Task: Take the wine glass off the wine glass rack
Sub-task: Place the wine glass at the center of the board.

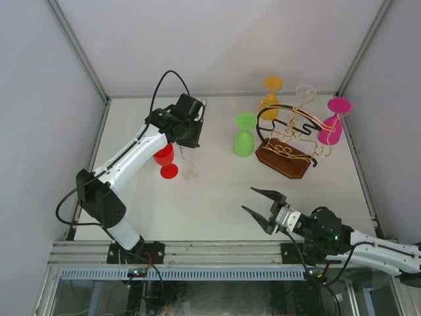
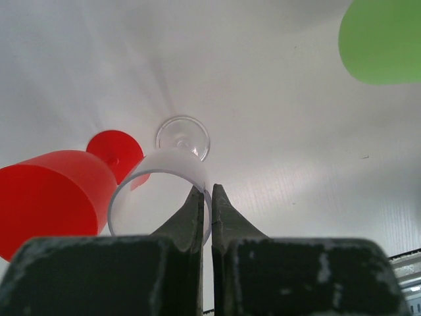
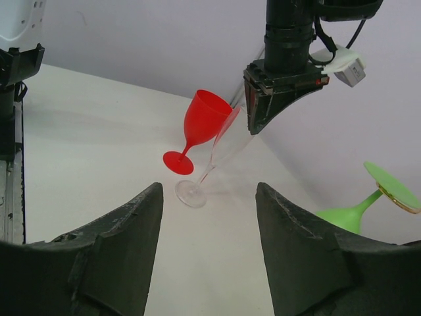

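The wine glass rack (image 1: 284,160) stands at the back right, a brown base with a black arch and gold wire arms. Orange, clear (image 1: 304,91) and magenta (image 1: 333,122) glasses hang on it upside down, and a green one stands beside it. My left gripper (image 1: 189,133) is shut on the rim of a clear wine glass (image 1: 189,166) (image 2: 158,187). That glass leans, its foot (image 3: 191,193) down at the table. A red wine glass (image 1: 165,158) (image 3: 202,117) stands right beside it. My right gripper (image 1: 258,203) is open and empty near the front edge.
White walls and metal rails close in the table on three sides. The green glass also shows at the right of the right wrist view (image 3: 358,210) and at the top right of the left wrist view (image 2: 385,39).
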`<action>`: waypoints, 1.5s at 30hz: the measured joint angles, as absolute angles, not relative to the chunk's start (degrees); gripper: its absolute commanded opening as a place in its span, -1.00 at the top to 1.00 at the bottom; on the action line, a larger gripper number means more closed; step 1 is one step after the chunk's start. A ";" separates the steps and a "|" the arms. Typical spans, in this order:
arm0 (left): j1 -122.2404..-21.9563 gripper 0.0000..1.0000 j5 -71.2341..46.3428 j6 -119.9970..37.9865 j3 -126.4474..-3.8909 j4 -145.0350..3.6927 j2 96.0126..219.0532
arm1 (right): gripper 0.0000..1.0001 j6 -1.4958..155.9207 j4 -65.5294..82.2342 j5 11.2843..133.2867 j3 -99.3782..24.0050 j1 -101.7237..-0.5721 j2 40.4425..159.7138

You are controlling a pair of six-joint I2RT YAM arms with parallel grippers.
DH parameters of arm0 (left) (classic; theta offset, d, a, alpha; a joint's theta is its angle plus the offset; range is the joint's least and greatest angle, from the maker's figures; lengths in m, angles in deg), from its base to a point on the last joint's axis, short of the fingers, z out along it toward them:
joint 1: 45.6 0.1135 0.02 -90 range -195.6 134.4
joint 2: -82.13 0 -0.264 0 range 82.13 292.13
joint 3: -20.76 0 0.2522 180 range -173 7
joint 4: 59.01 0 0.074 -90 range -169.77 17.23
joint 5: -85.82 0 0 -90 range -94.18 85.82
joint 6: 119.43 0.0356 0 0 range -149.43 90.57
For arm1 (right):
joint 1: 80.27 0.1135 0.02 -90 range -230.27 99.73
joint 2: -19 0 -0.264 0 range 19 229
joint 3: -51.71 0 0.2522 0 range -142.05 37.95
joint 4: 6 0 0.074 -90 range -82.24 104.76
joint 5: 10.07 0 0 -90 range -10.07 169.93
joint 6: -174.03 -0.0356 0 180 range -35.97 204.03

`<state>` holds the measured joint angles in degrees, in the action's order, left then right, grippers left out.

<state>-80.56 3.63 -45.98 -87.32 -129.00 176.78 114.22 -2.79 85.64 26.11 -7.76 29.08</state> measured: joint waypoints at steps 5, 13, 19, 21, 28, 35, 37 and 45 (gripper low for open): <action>-80.60 0.97 4.00 -46.38 -87.32 -128.19 177.02 | -0.16 114.24 -2.81 85.66 26.11 -7.87 29.08; -80.56 0.97 6.25 -46.38 -87.32 -128.30 177.19 | -0.16 114.22 -2.75 85.66 26.11 -7.94 29.08; -80.25 0.91 6.16 -46.35 -87.32 -128.15 177.26 | -0.19 114.22 -2.64 85.93 26.11 -8.00 29.08; -80.17 0.89 5.97 -46.31 -87.32 -128.15 177.28 | -0.21 114.22 -2.35 86.01 26.11 -8.14 29.08; -79.97 0.81 6.08 -46.31 -87.63 -128.11 177.54 | -0.22 114.22 -1.17 86.36 26.11 -8.25 29.08; -79.90 0.60 7.32 -46.35 -87.65 -127.95 177.61 | -0.23 114.22 -1.02 86.76 26.11 -8.31 29.08; -79.84 0.57 7.74 -46.35 -87.63 -128.13 177.61 | -0.24 114.22 -1.00 86.89 26.11 -8.38 29.08; -79.64 0.55 9.25 -46.40 -87.63 -128.56 177.63 | -0.24 114.20 -1.00 86.95 26.11 -8.68 29.22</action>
<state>-79.64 9.25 -46.40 -87.63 -128.56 177.63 114.20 -1.00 86.95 26.11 -8.68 29.22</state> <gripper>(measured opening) 0.222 0.620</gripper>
